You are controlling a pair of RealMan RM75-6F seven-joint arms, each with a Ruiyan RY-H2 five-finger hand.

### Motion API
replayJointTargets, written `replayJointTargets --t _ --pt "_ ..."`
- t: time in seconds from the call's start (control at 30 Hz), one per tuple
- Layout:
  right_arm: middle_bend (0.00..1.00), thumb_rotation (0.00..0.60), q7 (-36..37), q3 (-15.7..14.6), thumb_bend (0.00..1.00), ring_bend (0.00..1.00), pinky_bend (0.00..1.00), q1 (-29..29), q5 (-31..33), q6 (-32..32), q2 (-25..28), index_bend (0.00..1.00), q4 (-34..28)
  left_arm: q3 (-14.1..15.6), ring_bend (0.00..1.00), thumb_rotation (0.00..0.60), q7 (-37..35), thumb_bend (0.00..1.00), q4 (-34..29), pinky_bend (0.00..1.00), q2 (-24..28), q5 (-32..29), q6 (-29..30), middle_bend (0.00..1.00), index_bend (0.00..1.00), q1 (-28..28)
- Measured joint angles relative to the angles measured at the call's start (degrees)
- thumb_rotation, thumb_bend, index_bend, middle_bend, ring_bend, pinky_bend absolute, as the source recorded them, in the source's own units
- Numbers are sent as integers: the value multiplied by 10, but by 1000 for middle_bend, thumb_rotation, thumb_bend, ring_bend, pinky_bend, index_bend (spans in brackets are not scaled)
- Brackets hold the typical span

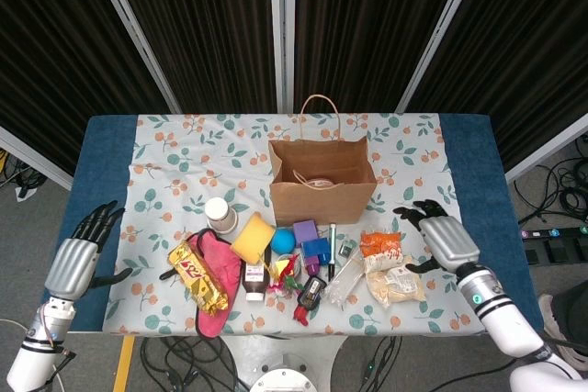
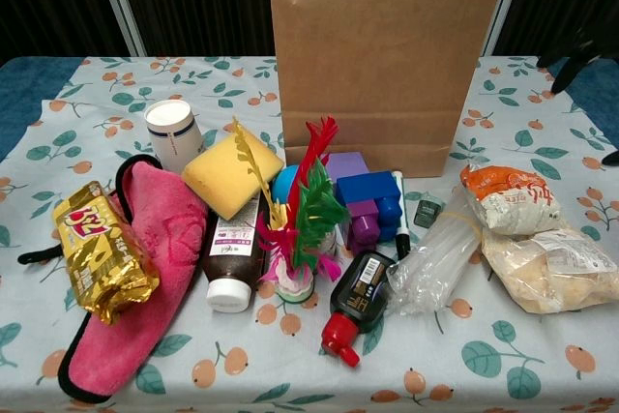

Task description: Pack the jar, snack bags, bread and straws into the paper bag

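Observation:
The brown paper bag stands open at the table's centre back, with something pale lying inside it. A white jar stands left of it. The gold snack bag rests on a pink cloth. An orange snack bag, bagged bread and a clear pack of straws lie at front right. My right hand hovers open just right of the orange bag, holding nothing. My left hand is open beyond the table's left edge.
A pink cloth, yellow sponge, brown bottle, feather toy, blue and purple blocks, a marker and a red-capped black bottle crowd the front middle. Dark curtains hang behind the table.

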Motion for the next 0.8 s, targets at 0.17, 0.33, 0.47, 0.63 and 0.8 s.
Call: replayJointTargets --t 0.17,0.33,0.47,0.63,0.8 --pt "216 600 4 5 0 78 0 19 20 -25 -64 166 57 -1 34 600 -5 16 4 156 4 -5 2 130 84 3" --pt "212 600 -24 7 0 78 0 34 54 -33 -96 165 80 -2 34 600 -9 16 8 155 4 -10 -1 130 84 3" --pt "211 600 -52 4 0 78 0 45 87 -40 -121 165 95 -3 34 600 -13 16 13 156 2 -13 -4 130 84 3" --pt "211 600 -73 -1 0 78 0 51 111 -40 -136 165 107 -5 34 600 -14 16 15 156 1 -14 -5 130 84 2" --pt "211 600 -77 -4 0 78 0 55 125 -47 -150 165 125 -8 34 600 -12 16 18 155 -5 -13 -6 130 84 -1"
